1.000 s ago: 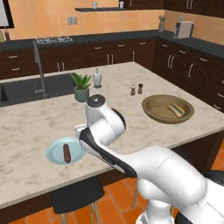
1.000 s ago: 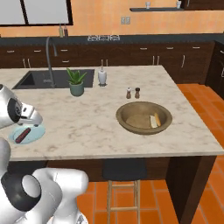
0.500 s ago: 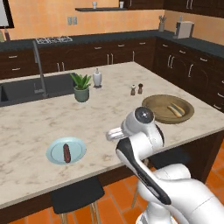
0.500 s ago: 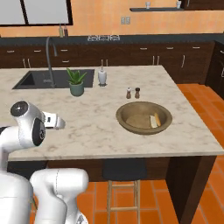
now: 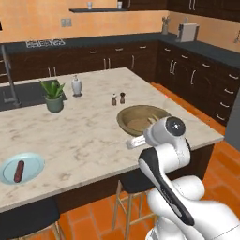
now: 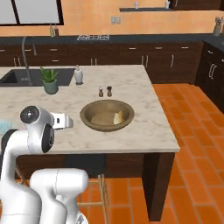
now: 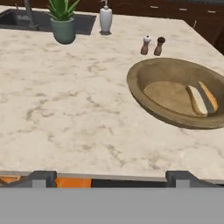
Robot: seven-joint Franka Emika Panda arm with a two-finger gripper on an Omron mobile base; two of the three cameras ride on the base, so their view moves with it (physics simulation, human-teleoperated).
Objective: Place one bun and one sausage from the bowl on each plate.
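My jaws gape wide and empty at the counter's (image 7: 65, 113) near edge. The bowl (image 7: 148, 103) holds a bun (image 7: 197, 100) by its right rim.

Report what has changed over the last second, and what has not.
The arm swung from over the plate, at the counter's left end, rightward along its front edge to the bowl. The gripper now faces the bowl with its jaws open and empty. The sausage lies on the plate as before, the bun sits in the bowl as before, and the plant, dispenser and shakers have not moved.
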